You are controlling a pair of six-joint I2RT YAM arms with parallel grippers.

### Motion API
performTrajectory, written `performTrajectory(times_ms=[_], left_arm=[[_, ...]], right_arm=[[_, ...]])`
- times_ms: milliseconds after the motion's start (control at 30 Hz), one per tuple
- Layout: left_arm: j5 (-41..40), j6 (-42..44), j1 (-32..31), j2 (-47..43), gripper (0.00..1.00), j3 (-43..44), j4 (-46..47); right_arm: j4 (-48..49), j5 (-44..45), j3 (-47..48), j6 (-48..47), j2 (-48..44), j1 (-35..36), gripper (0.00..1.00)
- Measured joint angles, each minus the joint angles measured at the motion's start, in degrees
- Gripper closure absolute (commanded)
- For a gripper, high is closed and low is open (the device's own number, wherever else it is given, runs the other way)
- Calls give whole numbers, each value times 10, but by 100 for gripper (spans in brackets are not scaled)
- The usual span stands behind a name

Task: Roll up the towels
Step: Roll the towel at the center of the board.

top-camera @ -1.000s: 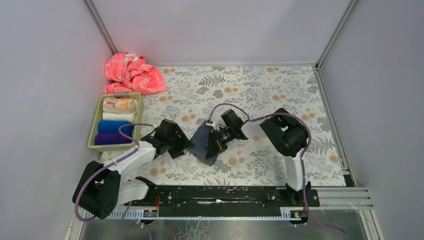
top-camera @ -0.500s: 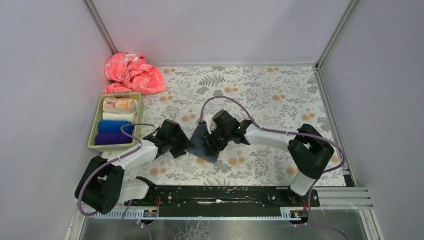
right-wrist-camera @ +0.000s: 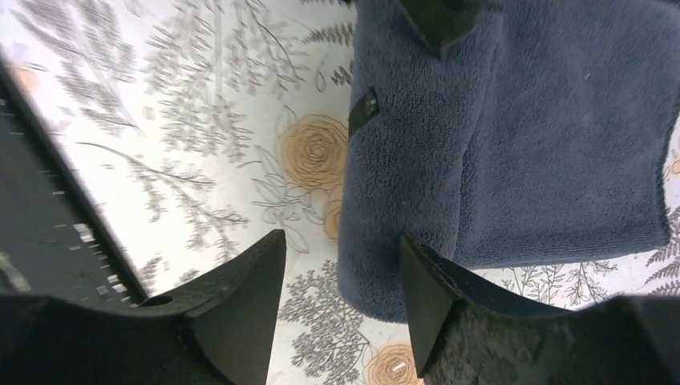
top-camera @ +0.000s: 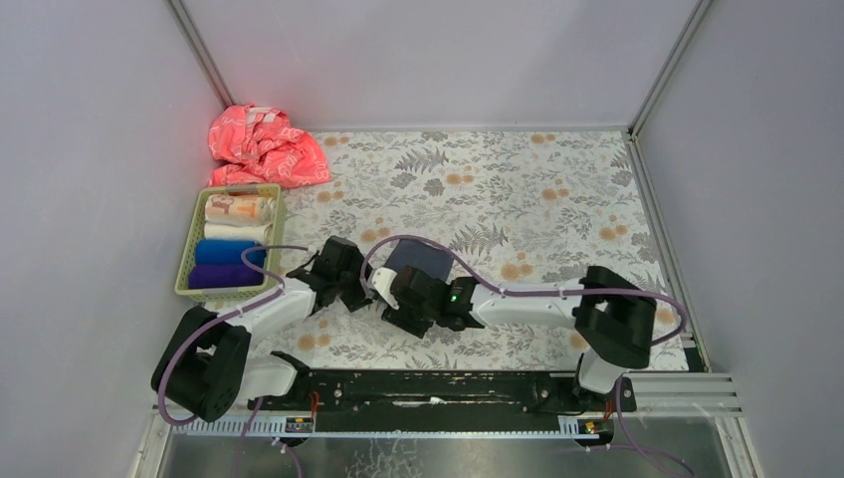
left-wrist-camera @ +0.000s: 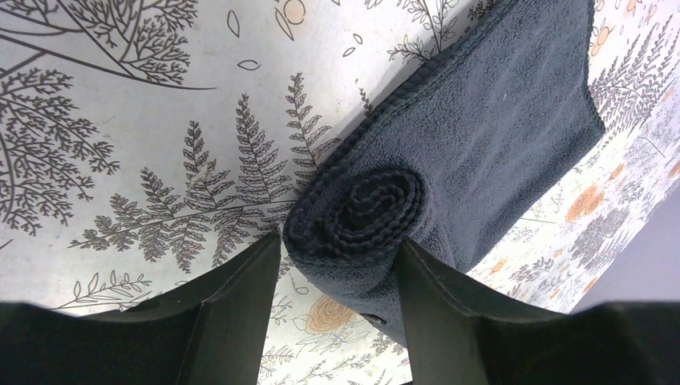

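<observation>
Seen from above, a green basket (top-camera: 242,189) holds four rolls side by side: a printed cream roll (top-camera: 237,208), a white roll (top-camera: 236,231), a blue roll (top-camera: 227,252) and a purple roll (top-camera: 221,276). A pink cloth (top-camera: 264,144) lies crumpled just beyond the basket. The dark towel (top-camera: 420,261) lies right of the basket, well apart from it, with both grippers at its near end.

From the left wrist, the left gripper (left-wrist-camera: 341,241) clamps the dark towel (left-wrist-camera: 497,120) at its spiralled, rolled end.

From the right wrist, the right gripper (right-wrist-camera: 341,241) stands spread, loosely straddling the edge of the dark towel (right-wrist-camera: 561,120).
</observation>
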Motion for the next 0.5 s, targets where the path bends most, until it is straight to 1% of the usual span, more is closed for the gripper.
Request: performTrajectory(times_ms=[167,267,367,500], left_arm=[[0,0,0,0,45,-1,3],[0,-1,0,0,43,-1,3],[0,-1,0,0,40,-1,5],[-2,-1,2,-8,32,-1,5]], right_arm=[[15,44,-2,-24,62,0,40],[26,64,-1,-39,71,1,41],[26,75,5,-52,82,1,49],[16,74,26,-66,97,-10,68]])
